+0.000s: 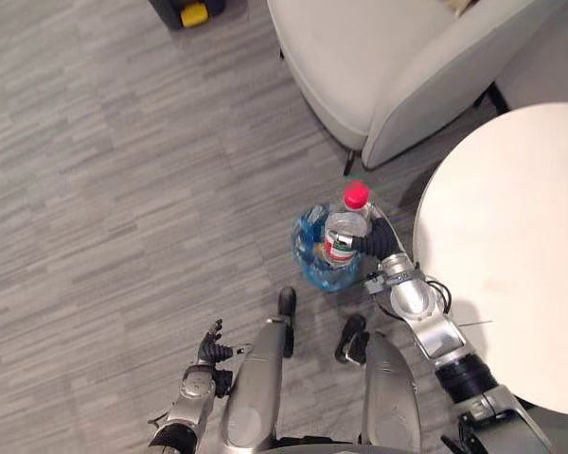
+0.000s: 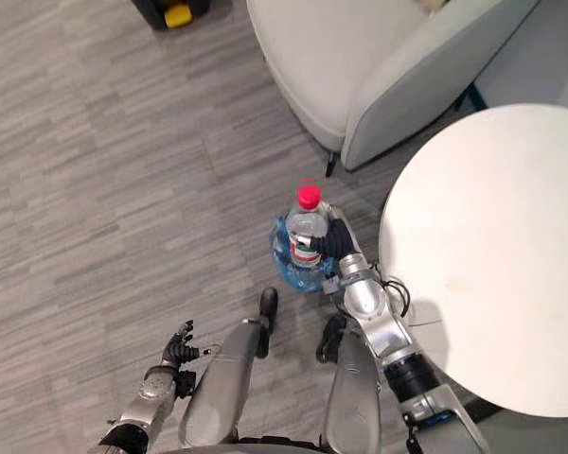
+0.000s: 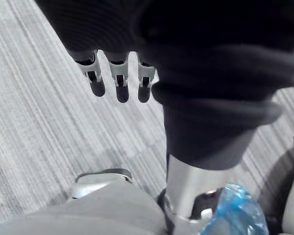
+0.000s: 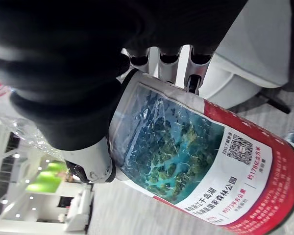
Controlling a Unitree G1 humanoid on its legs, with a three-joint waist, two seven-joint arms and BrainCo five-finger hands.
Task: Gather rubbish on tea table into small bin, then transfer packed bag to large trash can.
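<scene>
One bottle (image 1: 346, 235), clear plastic with a red cap and a red-and-green label, stands upright in the middle of the frame. The right hand (image 1: 367, 245) holds it from the right side. Seen from the wrist, its fingers (image 4: 169, 63) are curled round the labelled body and the thumb presses the other side. The bottle's lower end sits over the mouth of the one small bin (image 1: 312, 263), which is lined with a crinkled blue bag. I cannot tell whether the base touches anything inside.

The left hand (image 1: 211, 348) hangs at the lower left, well apart from the bin. Its fingers (image 3: 119, 81) are straight, slightly spread and hold nothing.

One round white desk (image 1: 511, 236) takes up the right side, its edge just beside the bin. One pale grey armchair (image 1: 360, 57) stands at the upper middle, its corner near the bottle cap. The floor (image 1: 123, 189) is grey, in streaked planks. A single black object with a yellow part (image 1: 191, 11) sits on it at the top edge, left of the armchair.
</scene>
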